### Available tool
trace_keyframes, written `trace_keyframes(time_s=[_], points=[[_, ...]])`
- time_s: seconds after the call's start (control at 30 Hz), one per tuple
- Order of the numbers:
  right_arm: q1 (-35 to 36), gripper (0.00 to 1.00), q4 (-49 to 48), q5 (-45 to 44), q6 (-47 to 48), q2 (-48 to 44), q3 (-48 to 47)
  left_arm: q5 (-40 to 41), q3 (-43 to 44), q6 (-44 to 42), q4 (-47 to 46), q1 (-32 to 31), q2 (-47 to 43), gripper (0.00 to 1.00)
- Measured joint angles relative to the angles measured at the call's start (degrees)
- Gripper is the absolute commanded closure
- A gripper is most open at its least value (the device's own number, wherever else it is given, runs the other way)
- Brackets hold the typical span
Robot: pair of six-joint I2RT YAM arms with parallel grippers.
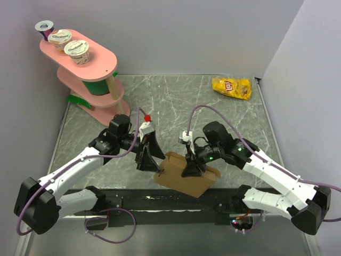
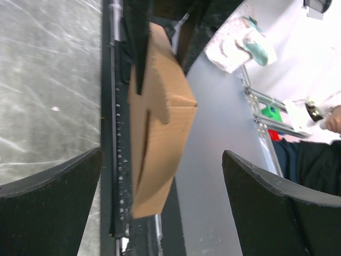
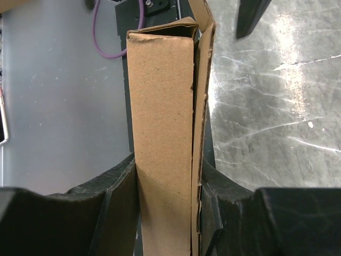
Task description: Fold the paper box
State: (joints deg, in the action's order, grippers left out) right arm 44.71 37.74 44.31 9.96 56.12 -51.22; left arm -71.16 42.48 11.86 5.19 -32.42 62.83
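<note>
Clamping paper box (image 3: 162,133) between right fingers (image 3: 114,213), left fingers (image 2: 48,208) spread wide — nearby.

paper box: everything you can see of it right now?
The paper box is plain brown corrugated cardboard, unprinted, partly folded into a flattish sleeve with one loose flap. It is tilted at the near edge of the table. The right fingers clamp its two faces; the open left fingers face its end, no contact visible.

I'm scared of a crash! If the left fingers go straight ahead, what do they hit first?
Most likely the box, which the right fingers hold. The left wrist view shows it dead ahead between the open left fingers; how far is unclear.
</note>
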Motion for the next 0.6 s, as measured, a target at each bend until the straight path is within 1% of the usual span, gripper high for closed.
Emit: trace_keyframes(time_s=[0.13,0.33,0.43,0.53,0.57,0.6], points=[[-0.1,0.57,-0.7,0.2,0.0,1.6,-0.6,2.7,-2.4,3.0,-4.2,-3.9,-0.2,0.01],[-0.2,0.56,-2.1,0.2,-0.1,2.5,-0.6,11.9,-4.6,6.1,-8.0,-6.4,-3.7,0.01],[-0.2,0.57,-3.0,0.2,-0.2,2.5,-0.6,15.9,-4.7,7.4,-9.7,-7.9,-4.4,0.04],[-0.2,0.56,-3.9,0.1,-0.3,2.5,-0.6,18.4,-4.7,8.0,-10.8,-10.3,-3.7,0.16],[-0.3,0.56,-4.1,0.1,-0.3,2.5,-0.6,18.8,-4.7,8.4,-11.1,-11.3,-3.2,0.25],[-0.3,0.56,-4.3,0.1,-0.3,2.5,-0.6,19.3,-4.7,8.6,-11.3,-12.2,-2.7,0.30]])
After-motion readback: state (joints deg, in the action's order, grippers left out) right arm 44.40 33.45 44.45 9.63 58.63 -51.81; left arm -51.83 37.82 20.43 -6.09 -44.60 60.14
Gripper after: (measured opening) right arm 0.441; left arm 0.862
